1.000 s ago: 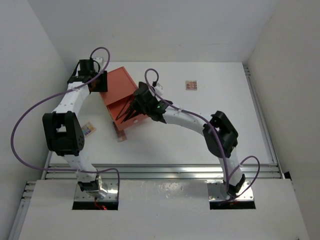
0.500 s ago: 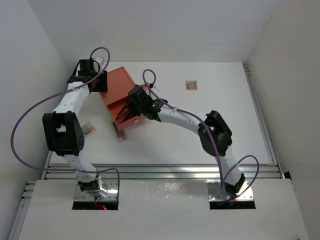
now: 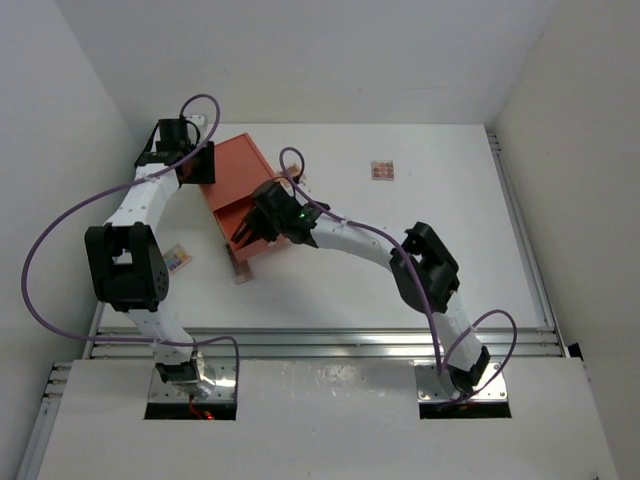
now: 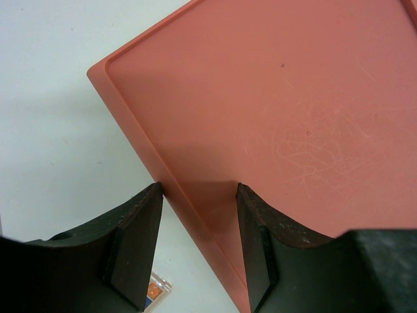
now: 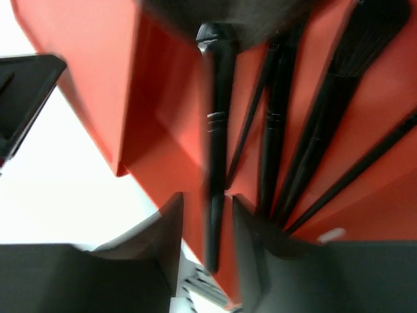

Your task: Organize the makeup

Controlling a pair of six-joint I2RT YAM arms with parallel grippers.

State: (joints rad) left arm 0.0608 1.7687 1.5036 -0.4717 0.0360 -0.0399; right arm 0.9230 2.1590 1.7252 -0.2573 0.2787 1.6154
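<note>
Advanced leftward over the open drawer (image 3: 226, 212), the right end effector (image 5: 207, 202), narrowly parted around a black brush (image 5: 219, 130) with grip uncertain, is stowing it beside other brushes (image 5: 280, 130); the next move calls for full release, then withdrawal.

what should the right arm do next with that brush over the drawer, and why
Probably open the right gripper a little wider and lift away. The black brush between its jaws hangs over the open drawer, beside the other brushes lying in it, so letting go should drop it in place.
</note>
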